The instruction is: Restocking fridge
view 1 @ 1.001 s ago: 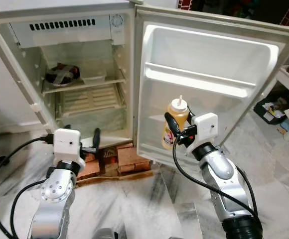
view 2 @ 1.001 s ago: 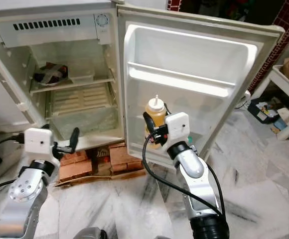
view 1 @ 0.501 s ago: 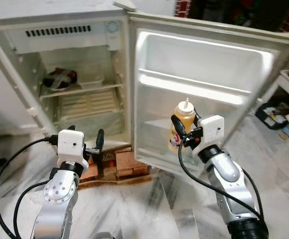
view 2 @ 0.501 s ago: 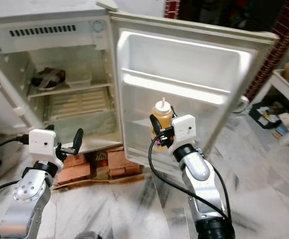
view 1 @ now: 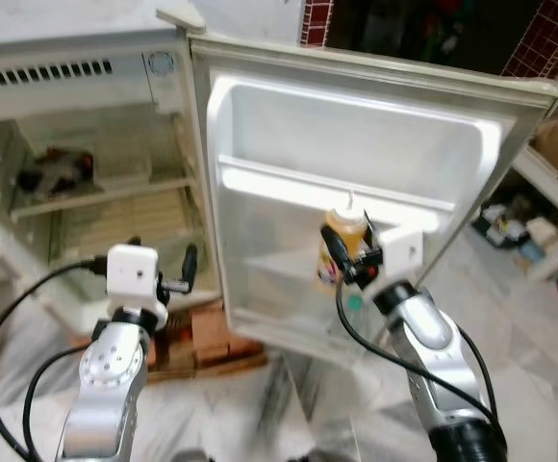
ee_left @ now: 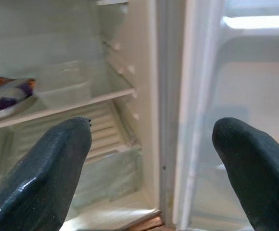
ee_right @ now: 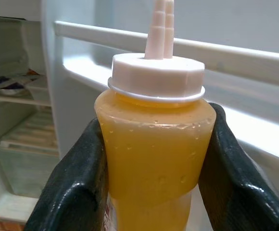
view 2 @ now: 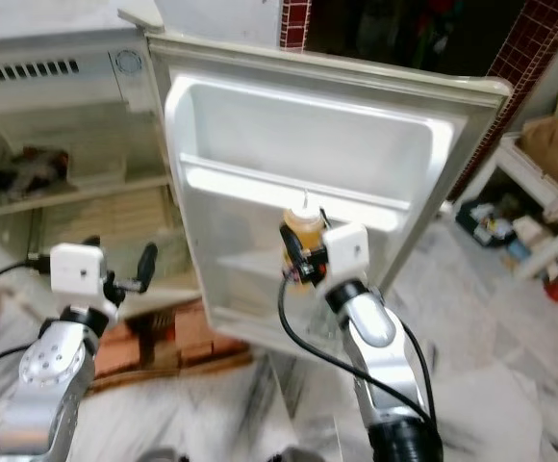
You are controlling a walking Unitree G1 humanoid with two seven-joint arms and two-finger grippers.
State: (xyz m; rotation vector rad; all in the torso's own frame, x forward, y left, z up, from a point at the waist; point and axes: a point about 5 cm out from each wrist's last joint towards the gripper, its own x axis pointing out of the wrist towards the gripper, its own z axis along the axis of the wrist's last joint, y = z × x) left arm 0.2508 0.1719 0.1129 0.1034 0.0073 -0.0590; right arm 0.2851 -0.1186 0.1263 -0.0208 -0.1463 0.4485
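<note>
Yellow bottle (ee_right: 154, 159): upright, clamped in right gripper (view 1: 348, 258), held at open fridge door (view 1: 289, 125)
Left gripper (ee_left: 154, 168): fingers spread, empty, low before fridge (view 1: 77, 67)

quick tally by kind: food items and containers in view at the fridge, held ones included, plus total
Squeeze bottle of yellow sauce, held upright in the right pincer at the open door: 1
Dish holding a dark wrapped item, on the fridge shelf: 1
Clear plastic tub, on the same shelf beside the dish: 1
Total: 3
</note>
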